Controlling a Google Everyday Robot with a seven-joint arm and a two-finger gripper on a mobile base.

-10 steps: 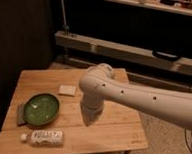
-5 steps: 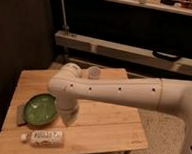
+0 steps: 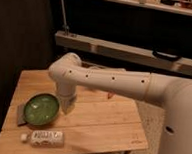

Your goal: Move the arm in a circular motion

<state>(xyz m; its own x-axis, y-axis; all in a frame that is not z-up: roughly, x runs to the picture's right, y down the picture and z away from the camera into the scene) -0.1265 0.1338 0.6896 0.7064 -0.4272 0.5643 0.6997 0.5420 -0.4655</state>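
**White robot arm bent over a wooden table beside a green bowl**

The arm (image 3: 114,80) is a thick, smooth white tube with a glossy, plastic-looking skin and a row of small dark dots along its length. It reaches in from the right of the view, where it joins a broad white rounded body. At a bulbous elbow joint high above the gripper it turns sharply downward into a short, tapering segment.

The gripper (image 3: 67,108) is at the end of that tapered segment, over the table (image 3: 106,122) and pointing down. It shows only as a pale grey, blunt tip, and I cannot tell whether it is spread or closed, or whether it touches the wood.

Just to the left of the gripper sits a round, shallow green bowl (image 3: 42,109) with a shiny inner surface. The bowl rests on a dark square mat (image 3: 20,114), whose corner sticks out on the side away from the gripper. In front of the gripper, near the table's front edge, a white bottle (image 3: 47,137) with a printed label lies on its side.

The table is made of light wooden slats with visible seams and a warm, matte grain. Behind it runs a long pale ledge (image 3: 126,50) against a dark wall. The room is dim. To the right of the table the floor (image 3: 151,121) looks speckled and grey.
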